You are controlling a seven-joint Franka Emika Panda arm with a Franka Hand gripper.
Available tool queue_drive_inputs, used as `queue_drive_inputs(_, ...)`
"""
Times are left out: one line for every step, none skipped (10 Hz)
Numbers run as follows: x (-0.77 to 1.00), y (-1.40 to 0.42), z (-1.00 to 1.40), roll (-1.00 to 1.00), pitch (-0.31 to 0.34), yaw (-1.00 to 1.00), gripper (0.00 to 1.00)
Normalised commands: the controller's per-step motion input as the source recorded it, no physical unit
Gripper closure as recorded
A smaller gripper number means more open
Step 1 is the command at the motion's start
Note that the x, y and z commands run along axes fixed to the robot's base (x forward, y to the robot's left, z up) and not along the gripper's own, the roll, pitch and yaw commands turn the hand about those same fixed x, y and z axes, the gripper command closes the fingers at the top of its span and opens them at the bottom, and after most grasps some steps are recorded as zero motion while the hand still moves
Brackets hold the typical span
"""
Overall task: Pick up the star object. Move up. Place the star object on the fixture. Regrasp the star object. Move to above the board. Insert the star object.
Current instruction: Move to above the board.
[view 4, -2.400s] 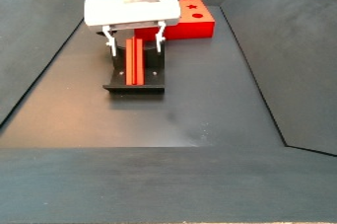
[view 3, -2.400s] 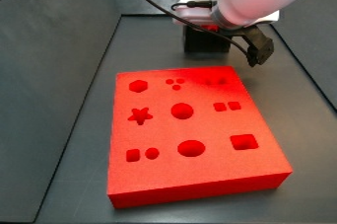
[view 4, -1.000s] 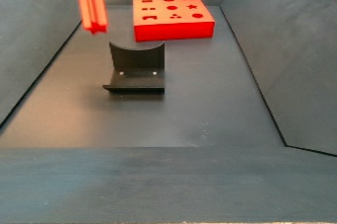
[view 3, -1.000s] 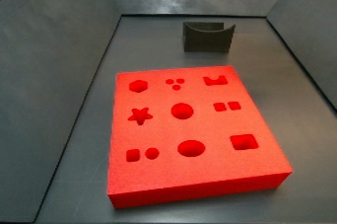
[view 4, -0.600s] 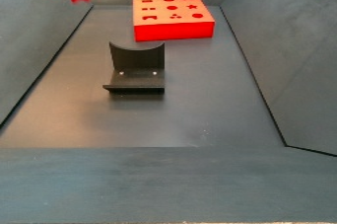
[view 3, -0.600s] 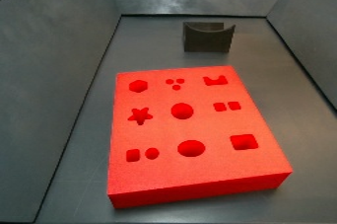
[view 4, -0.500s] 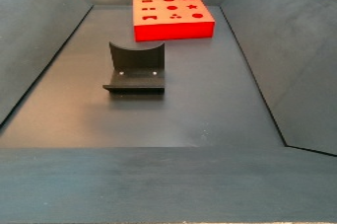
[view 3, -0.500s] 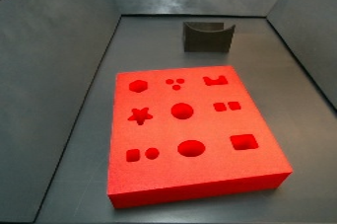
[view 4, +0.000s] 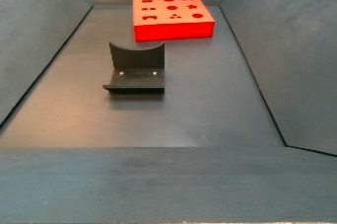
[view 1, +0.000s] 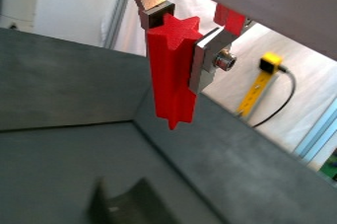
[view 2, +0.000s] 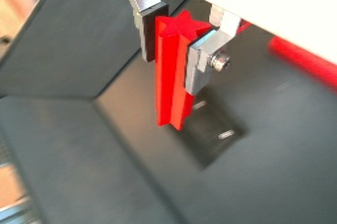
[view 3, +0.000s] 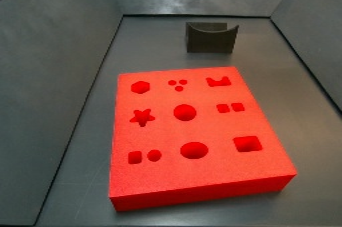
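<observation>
The gripper (view 1: 179,31) is shut on the star object (view 1: 171,70), a long red bar with a star-shaped end, held high above the floor; both wrist views show the silver fingers (view 2: 200,55) clamping its top end (view 2: 172,65). The gripper and star object are out of view in both side views. The red board (view 3: 197,136) with its star-shaped hole (view 3: 142,118) lies on the floor, also seen in a side view (view 4: 172,17). The dark fixture (view 4: 134,68) stands bare in both side views (view 3: 210,36) and shows below the star object in a wrist view (view 2: 211,139).
Sloped dark walls (view 4: 46,50) enclose the floor. The board has several other holes, round, square and crown-shaped (view 3: 218,79). A red edge of the board (view 2: 305,58) shows in a wrist view. A yellow object (view 1: 263,80) lies outside the bin.
The gripper lifted the star object off the fixture and rose up and away; it has left both side views. The fixture now stands bare.
</observation>
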Motion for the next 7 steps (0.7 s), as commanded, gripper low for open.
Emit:
queue_drive_inputs(-0.83,-1.0,0.28,-1.0,-0.185,-0.22,1.0)
queue_drive_inputs(-0.85,-1.0,0.28,-1.0,-0.184,-0.23,1.0)
queue_drive_inputs(-0.88,-1.0,0.28,-1.0,-0.186,-0.24,1.0)
queue_drive_inputs(-0.91,-1.0,0.28,-1.0,-0.186,-0.24,1.0)
queue_drive_inputs(-0.96,-1.0,0.28,-1.0,-0.188,-0.25,1.0)
queue_drive_inputs(-0.77,-0.75,0.21,-1.0,-0.194,-0.24,1.0)
queue_drive_inputs(-0.59,-0.54,0.15,-1.0,-0.202,-0.24,1.0)
